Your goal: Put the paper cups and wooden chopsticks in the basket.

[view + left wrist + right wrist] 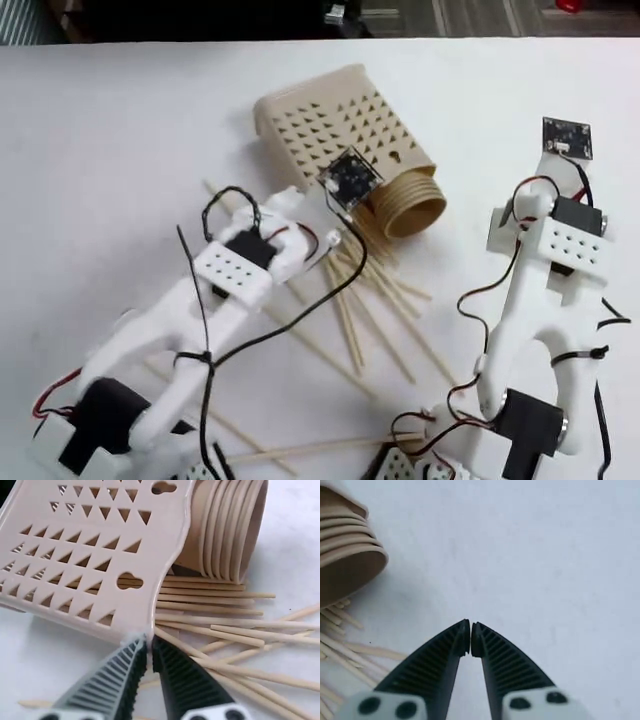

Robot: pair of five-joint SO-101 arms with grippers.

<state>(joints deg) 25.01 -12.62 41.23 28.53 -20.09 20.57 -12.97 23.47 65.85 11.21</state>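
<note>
A beige perforated basket (335,120) lies on its side at the middle back of the table. A stack of paper cups (408,203) pokes out of its mouth. Wooden chopsticks (372,300) lie scattered in front of it. In the left wrist view my left gripper (149,644) is shut, with its tips right at the basket's (90,555) rim. The cups (230,525) and chopsticks (210,611) lie just beyond. My right gripper (470,637) is shut over bare table, apart from the cups (345,565) and chopsticks (350,650).
The white table (120,150) has open room at the left and back. The left arm (200,300) stretches over some chopsticks, and its cable (345,260) loops near the basket's mouth. The right arm (545,300) stands at the right side. One long chopstick (320,448) lies near the front edge.
</note>
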